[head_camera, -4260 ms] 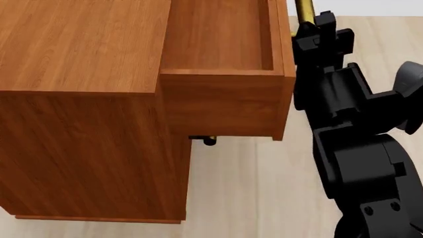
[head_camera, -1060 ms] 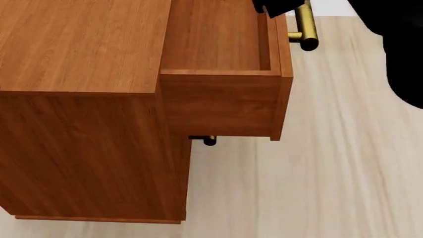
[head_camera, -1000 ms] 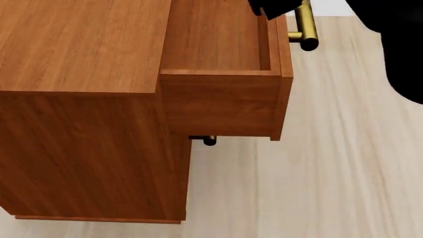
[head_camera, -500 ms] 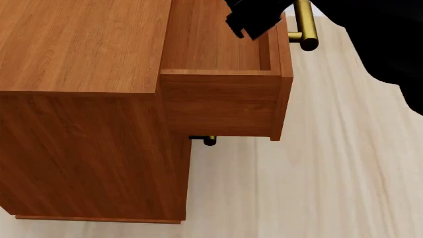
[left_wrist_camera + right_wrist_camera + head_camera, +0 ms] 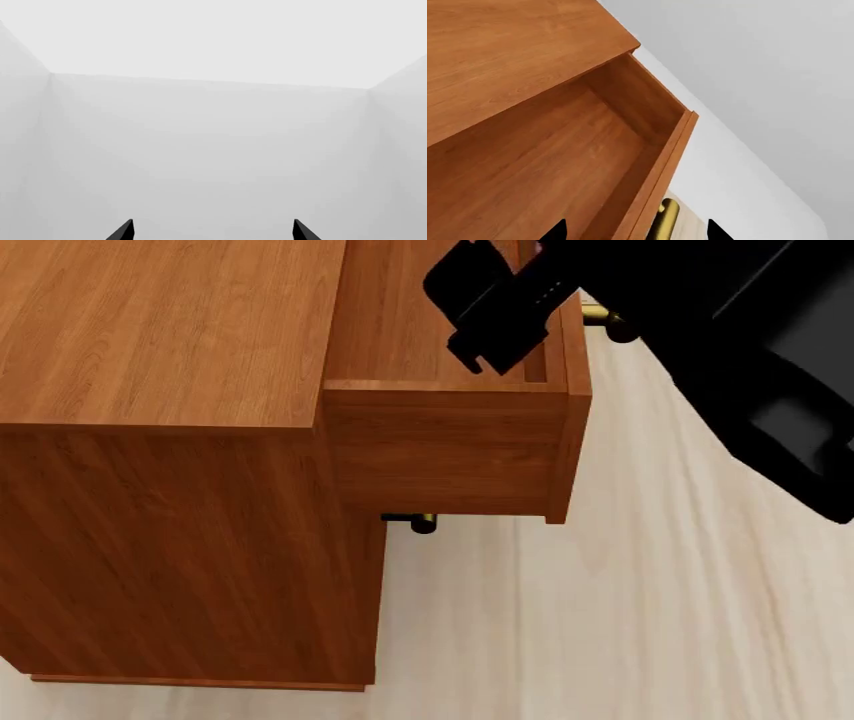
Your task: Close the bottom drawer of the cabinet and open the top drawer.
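The reddish-brown cabinet (image 5: 160,330) fills the left of the head view. Its top drawer (image 5: 447,450) stands pulled out and its box is empty. My right gripper (image 5: 487,335) hangs open over the drawer's front end, holding nothing. In the right wrist view the gripper (image 5: 635,232) straddles the top drawer's front panel (image 5: 660,170), with the brass handle (image 5: 664,220) between the tips. A brass handle end (image 5: 423,523) shows under the top drawer; I cannot tell which lower drawer it belongs to. The bottom drawer's front is hidden. My left gripper (image 5: 212,232) is open and faces only a grey wall.
Pale wood floor (image 5: 601,600) lies to the right of and in front of the cabinet. My black right arm (image 5: 747,350) covers the upper right of the head view. A grey wall (image 5: 747,75) stands beyond the drawer.
My right arm has left the top drawer's handle and swung left and down over the open drawer. The top drawer has not moved in the last second.
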### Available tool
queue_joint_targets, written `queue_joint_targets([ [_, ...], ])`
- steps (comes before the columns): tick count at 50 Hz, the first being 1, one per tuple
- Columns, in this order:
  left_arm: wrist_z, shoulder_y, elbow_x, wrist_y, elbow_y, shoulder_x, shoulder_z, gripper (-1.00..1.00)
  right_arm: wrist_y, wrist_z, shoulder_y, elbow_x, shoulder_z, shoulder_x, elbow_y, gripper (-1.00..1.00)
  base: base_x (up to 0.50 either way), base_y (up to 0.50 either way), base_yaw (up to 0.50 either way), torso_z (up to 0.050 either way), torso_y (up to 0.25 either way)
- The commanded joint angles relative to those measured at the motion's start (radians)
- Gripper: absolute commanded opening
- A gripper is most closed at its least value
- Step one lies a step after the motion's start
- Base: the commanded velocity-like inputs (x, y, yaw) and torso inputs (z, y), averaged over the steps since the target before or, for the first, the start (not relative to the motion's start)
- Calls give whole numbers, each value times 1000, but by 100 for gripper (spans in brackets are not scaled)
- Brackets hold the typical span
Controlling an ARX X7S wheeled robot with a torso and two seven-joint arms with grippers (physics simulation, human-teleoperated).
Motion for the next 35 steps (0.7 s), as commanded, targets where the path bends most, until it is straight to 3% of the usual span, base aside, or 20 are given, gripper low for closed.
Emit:
queue_joint_targets([
  [1,1,2,2,5,-4,-2,4,100,-15,-35,-14,-36,-54,-13,36,100,0,0,0,0,0],
  [19,-7,0,-6,8,-1,-7,4,100,-3,-46,-31,-50,-95,-5,36,100,1,0,0,0,0],
  [35,-7,14,-1,22,-3,-9,4,100,37,-96,15,-124,-223,10,30,100,1,0,0,0,-5],
])
